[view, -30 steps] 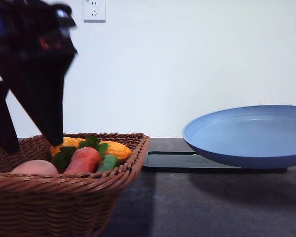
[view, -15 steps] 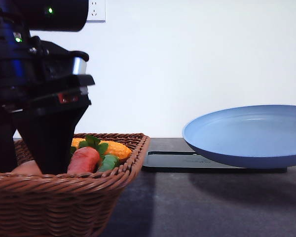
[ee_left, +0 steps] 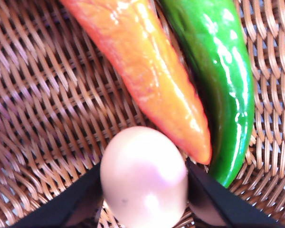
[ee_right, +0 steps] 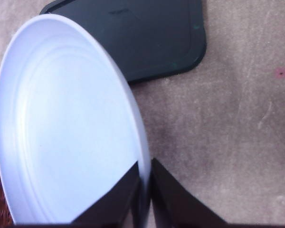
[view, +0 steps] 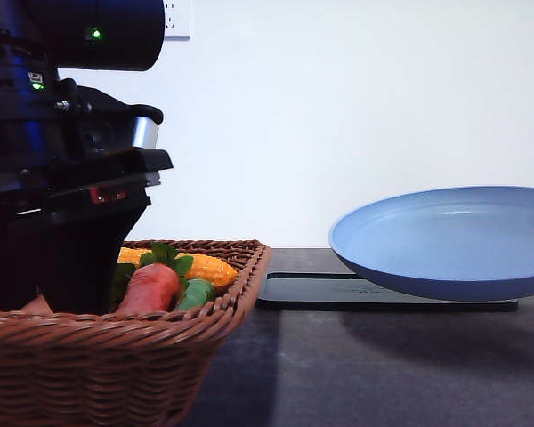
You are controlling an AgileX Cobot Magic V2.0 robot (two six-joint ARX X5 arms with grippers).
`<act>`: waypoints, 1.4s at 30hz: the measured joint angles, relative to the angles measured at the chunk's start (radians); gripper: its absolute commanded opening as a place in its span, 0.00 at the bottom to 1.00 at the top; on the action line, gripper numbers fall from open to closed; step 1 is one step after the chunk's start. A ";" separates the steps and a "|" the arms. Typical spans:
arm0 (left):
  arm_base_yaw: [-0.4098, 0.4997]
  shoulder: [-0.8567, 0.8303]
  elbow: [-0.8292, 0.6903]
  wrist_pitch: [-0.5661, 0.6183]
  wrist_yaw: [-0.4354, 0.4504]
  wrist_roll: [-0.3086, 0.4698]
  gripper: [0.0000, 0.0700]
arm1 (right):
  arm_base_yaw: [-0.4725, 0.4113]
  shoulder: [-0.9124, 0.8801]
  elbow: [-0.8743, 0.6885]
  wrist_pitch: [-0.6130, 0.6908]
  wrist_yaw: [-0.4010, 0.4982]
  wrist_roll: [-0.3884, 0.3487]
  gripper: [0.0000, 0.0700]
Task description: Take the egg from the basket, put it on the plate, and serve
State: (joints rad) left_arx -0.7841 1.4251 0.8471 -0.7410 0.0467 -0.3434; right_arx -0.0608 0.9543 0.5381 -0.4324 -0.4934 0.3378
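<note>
The small, smooth, pinkish-brown egg (ee_left: 143, 178) lies on the woven floor of the large brown wicker basket (view: 116, 365), set between the two black fingers of the left gripper (ee_left: 145, 197). One finger (ee_left: 80, 202) sits at the egg's nine o'clock and the other at its three o'clock in the left wrist view, both against its sides (whether they press hard enough to grip it I cannot tell). At the egg's one o'clock there, a glossy orange-red carrot (ee_left: 147, 71) touches it with its tip, and beyond the carrot lies a shiny green pepper (ee_left: 218, 85).

In the front view the left arm's dark body stands down inside the basket and hides nearly all of the egg; the carrot's green leaves (view: 165, 258) and a yellow corn cob (view: 209, 267) show beside it.

At three o'clock from the basket, well apart, the wide, shallow, matte blue plate (view: 445, 240) is held off the surface, the right gripper (ee_right: 146, 190) clenched on its rim with one finger on each face. Behind and below it lies a flat black rectangular tray (ee_right: 147, 33) on the dull grey-brown tabletop (ee_right: 228, 133). A plain white wall (view: 338, 107) closes the room behind, with a white power socket (view: 176, 16) at twelve o'clock above the basket.
</note>
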 measured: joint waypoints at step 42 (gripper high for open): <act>-0.194 0.194 0.474 0.124 -0.023 0.167 0.20 | 0.142 0.000 0.000 -0.065 -0.204 0.060 0.00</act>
State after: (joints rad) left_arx -0.9784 1.6188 1.3212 -0.6167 0.0242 -0.1765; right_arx 0.0811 0.9543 0.5381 -0.4970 -0.6978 0.3981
